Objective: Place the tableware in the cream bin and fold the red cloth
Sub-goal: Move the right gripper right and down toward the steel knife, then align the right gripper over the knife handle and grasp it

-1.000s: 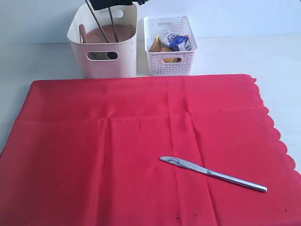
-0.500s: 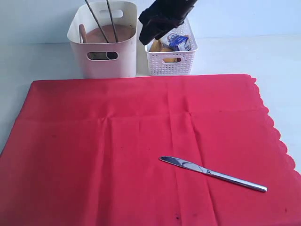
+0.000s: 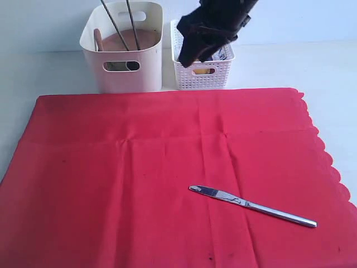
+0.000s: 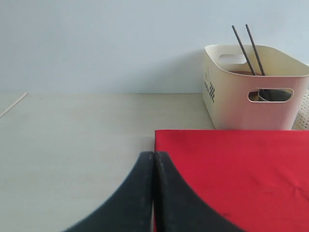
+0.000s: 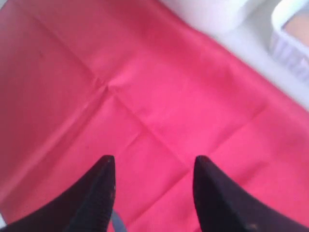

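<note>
The red cloth (image 3: 167,167) lies spread flat, with the steel table knife (image 3: 251,206) resting on its near right part. Behind the cloth stands the cream bin (image 3: 122,72); it holds two dark chopsticks (image 3: 125,22) leaning upright, a brown wooden plate (image 3: 131,39) and a wooden spoon handle (image 3: 98,39). My right gripper (image 3: 192,53) hangs open and empty in the air by the far edge of the cloth; its wrist view shows the cloth (image 5: 159,96) below the spread fingers (image 5: 104,179). My left gripper (image 4: 153,157) is shut and empty at the cloth's corner (image 4: 231,169), out of the exterior view.
A white lattice basket (image 3: 215,78) with food items and a small carton stands right of the cream bin, partly behind my right arm. Pale table (image 3: 312,64) surrounds the cloth, whose scalloped edge (image 3: 329,162) runs along the right. A wall rises behind the bins.
My right gripper has come away from above the cream bin, moving right and down in front of the lattice basket. The chopsticks stay in the bin. The knife has not moved.
</note>
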Action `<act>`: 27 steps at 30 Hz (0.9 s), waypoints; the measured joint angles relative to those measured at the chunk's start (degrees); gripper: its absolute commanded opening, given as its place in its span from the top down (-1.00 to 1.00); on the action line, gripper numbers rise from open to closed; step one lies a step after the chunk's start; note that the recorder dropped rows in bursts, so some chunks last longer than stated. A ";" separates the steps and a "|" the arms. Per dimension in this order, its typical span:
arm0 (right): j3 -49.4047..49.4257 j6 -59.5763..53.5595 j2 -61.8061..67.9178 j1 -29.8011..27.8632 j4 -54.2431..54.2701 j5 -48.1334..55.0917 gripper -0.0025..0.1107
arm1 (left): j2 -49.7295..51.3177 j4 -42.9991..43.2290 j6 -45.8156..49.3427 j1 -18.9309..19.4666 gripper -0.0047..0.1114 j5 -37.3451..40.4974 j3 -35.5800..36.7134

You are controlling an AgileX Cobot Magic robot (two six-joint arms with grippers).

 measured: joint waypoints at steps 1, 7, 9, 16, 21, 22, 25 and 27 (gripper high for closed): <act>3.04 -0.26 -1.06 0.00 0.09 -0.10 0.11 | 0.00 0.00 0.00 0.00 0.90 0.00 0.00; 21.99 -3.47 -9.71 0.00 1.30 -7.16 0.11 | 0.00 0.00 0.00 0.00 0.90 0.00 0.00; 29.16 -5.63 -13.37 0.00 2.69 -10.72 0.11 | 0.00 0.00 0.00 0.00 0.90 0.00 0.00; 49.34 -14.24 -24.38 0.25 9.76 -19.77 0.11 | 0.00 0.00 0.00 0.00 0.90 0.00 0.00; 57.66 -18.51 -27.05 2.52 12.25 -21.47 0.11 | 0.00 0.00 0.00 0.00 0.90 0.00 0.00; 58.98 -18.91 -27.17 3.34 12.35 -22.20 0.11 | 0.00 0.00 0.00 0.00 0.90 0.00 0.00; 61.95 -19.80 -27.17 5.73 12.35 -25.61 0.11 | 0.00 0.00 0.00 0.00 0.90 0.00 0.00; 63.39 -20.03 -27.17 7.35 11.49 -28.52 0.11 | 0.00 0.00 0.00 0.00 0.90 0.00 0.00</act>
